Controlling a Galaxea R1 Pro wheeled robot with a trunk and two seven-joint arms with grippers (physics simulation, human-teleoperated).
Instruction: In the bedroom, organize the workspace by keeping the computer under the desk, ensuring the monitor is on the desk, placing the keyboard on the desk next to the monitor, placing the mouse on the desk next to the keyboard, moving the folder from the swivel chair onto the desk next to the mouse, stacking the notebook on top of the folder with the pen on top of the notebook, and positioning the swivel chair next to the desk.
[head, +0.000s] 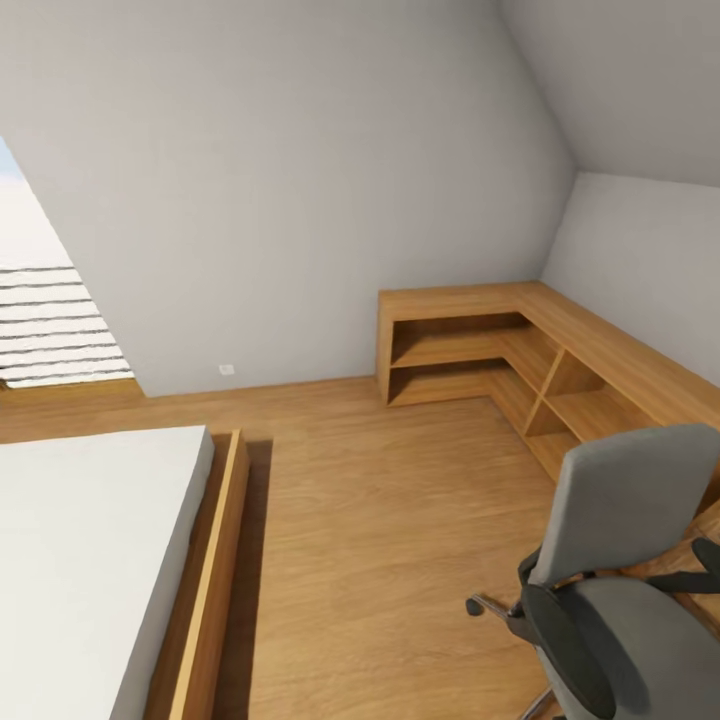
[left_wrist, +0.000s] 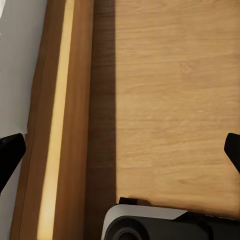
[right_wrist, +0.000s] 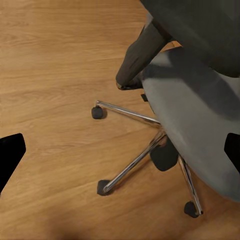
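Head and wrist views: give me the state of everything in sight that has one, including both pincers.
Swivel chair: upright on the wood floor, beside the low shelving, seat bare where visible, no folder on it.
Shelving: open compartments, all empty as far as visible.
Bed: flat white top, nothing on it.
Left pincer: open, empty, above the floor by the bed frame.
Right pincer: open, empty, above the chair's chrome base.

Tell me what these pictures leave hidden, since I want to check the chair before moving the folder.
- Swivel chair seat: head view, cut off by the picture's edge.
- Seat top: right wrist view, partly covered by an armrest.
- Bed: head view, cut off by the edge.
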